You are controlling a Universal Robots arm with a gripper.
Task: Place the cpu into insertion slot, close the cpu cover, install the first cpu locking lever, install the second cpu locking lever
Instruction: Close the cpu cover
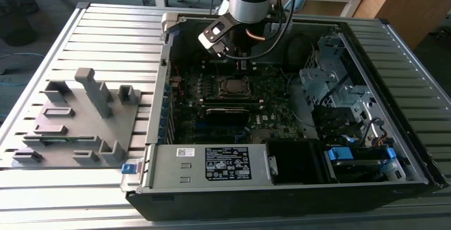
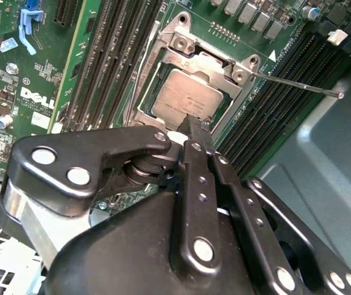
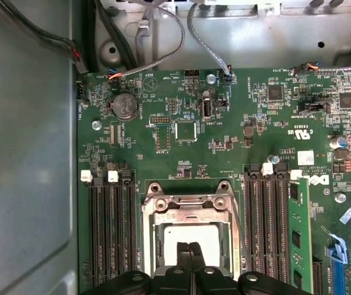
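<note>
Cpu [image 2: 184, 98] sits down in the insertion slot [image 1: 221, 86] of the motherboard [image 3: 181, 132], its dull silver top facing up; in both wrist views I see it through the cut-out of the cpu cover [image 2: 190, 52], which lies flat over it as a silver frame around the chip. From my desk I read the gripper [image 2: 193, 128] as closed, the two black fingers pressed side by side with nothing between them; their tips point down at the near edge of the cpu, at the frame's side, though I cannot tell whether they touch the metal. In the first wrist view the gripper [image 3: 192, 249] comes in over the cpu [image 3: 190, 236], with the cover [image 3: 190, 206] just past the tips. One thin locking lever [image 2: 298, 84] runs out from a corner of the cover and slants across the memory slots [image 2: 273, 110], its end free above them. In the exterior view the arm reaches down into the open computer case [image 1: 394, 108], the gripper [image 1: 240, 58] close above the socket; the case lies on a slatted table [image 1: 105, 24], and a grey fixture [image 1: 77, 119] stands beside it on the exterior view's left.
</note>
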